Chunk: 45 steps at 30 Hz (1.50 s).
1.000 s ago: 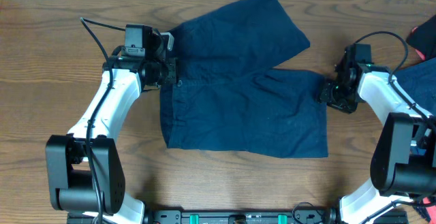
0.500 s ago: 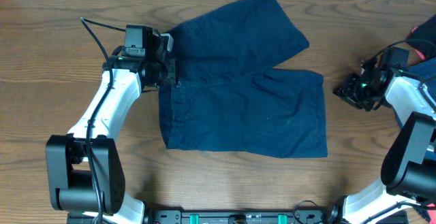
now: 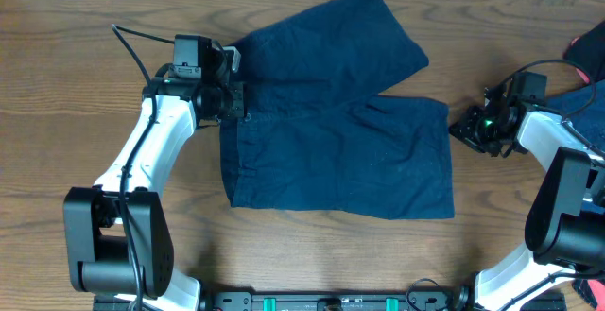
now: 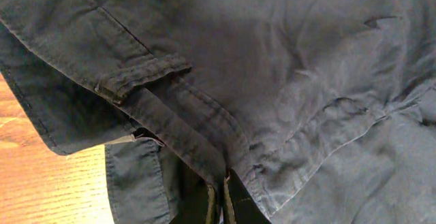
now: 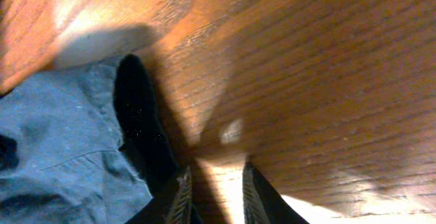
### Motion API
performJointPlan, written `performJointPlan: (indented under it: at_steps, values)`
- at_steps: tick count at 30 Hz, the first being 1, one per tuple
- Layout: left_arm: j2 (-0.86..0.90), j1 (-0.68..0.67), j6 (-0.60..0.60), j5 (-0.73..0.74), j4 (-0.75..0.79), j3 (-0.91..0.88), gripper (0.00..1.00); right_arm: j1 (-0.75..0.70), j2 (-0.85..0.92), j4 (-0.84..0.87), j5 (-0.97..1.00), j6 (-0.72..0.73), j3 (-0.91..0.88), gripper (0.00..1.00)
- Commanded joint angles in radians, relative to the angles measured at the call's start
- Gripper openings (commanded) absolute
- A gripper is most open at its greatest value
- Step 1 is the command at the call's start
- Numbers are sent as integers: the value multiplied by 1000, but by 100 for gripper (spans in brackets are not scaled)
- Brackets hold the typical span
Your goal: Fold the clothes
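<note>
Navy shorts [image 3: 340, 131] lie mid-desk [image 3: 57, 46], waist held up off it. Left claw [image 3: 230, 100] is clamped shut, apparently on the waistband [image 3: 229, 164]. Right claw [image 3: 470, 128] stands narrowly parted and empty, just beside the leg hem [image 3: 448, 150]. It should bite that hem fully before any lift.

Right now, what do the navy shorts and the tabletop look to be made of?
The shorts: woven cloth, likely cotton, matte; stitched seams and soft creases show. The tabletop: wood or wood-look laminate, slight sheen; brown grain lines and glare patches, which of the two I cannot tell.
</note>
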Motion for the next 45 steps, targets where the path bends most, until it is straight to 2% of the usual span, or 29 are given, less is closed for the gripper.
performJointPlan:
  at_steps: [1, 8, 11, 18, 26, 31, 45]
  values:
    - [3, 0, 9, -17, -4, 8, 6, 9, 45, 11, -45, -5, -26, 22]
    - [3, 0, 9, -17, -4, 8, 6, 9, 45, 88, -299, -68, -26, 15]
    - [3, 0, 9, -17, -7, 8, 6, 9, 45, 91, -307, -69, -26, 7]
    - [3, 0, 9, -17, -11, 8, 6, 9, 45, 93, -348, -88, -26, 6]
    - [3, 0, 9, -16, -11, 8, 6, 39, 45, 60, -121, -72, -27, 7]
    - [3, 0, 9, -16, -11, 8, 6, 68, 45, 71, -93, -71, -27, 7]
    - [1, 0, 8, -16, -12, 8, 6, 187, 46, 48, 261, 81, -69, 6]
